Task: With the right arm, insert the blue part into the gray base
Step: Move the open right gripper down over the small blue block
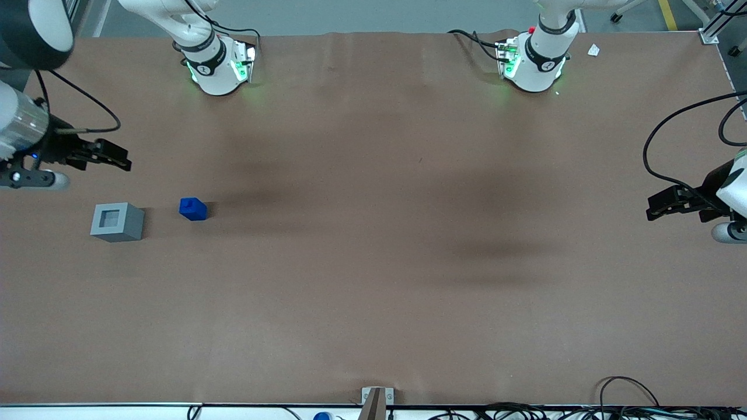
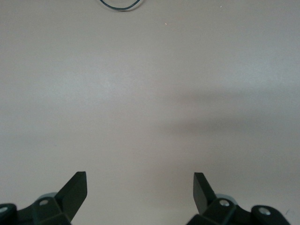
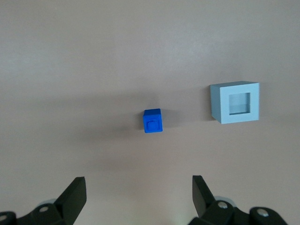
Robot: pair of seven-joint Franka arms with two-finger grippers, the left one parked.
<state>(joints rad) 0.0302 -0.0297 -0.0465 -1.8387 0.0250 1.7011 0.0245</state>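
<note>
**Gripper open and high, nothing picked up yet: where the insertion may fail**

The right arm's gripper (image 1: 111,156) hangs above the table (image 1: 373,280), at the working arm's end. Its 2 fingers (image 3: 75,194) are spread wide apart and hold nothing. The blue part (image 1: 193,209) lies on the table, free, with its narrower stub pointing upward as the right wrist view shows it. The gray base (image 1: 117,221) stands near it but clearly apart, closer to the working arm's end of the table, with its square recess (image 3: 239,103) facing up and empty. Both things are nearer to the front camera than the gripper is.

Judging from this, the task is at its start: the part is not grasped and not inserted.

3 risks can be named.

1. The blue part is small and light. If the fingers come down off centre, 1 finger may touch it first and push or tip it over, so that the closing grasp takes it crooked or misses it.
2. The stub points up now. It probably has to go down into the recess, so the part may need turning. A grasp taken without thinking of this could bring the wrong end to the base.
3. The recess seems only a little wider than the part. If the part is tilted between the fingers, or rotated against the square opening, it may catch on the rim and jam. Pressing then could shift the base, since nothing visibly holds it to the table.
</note>
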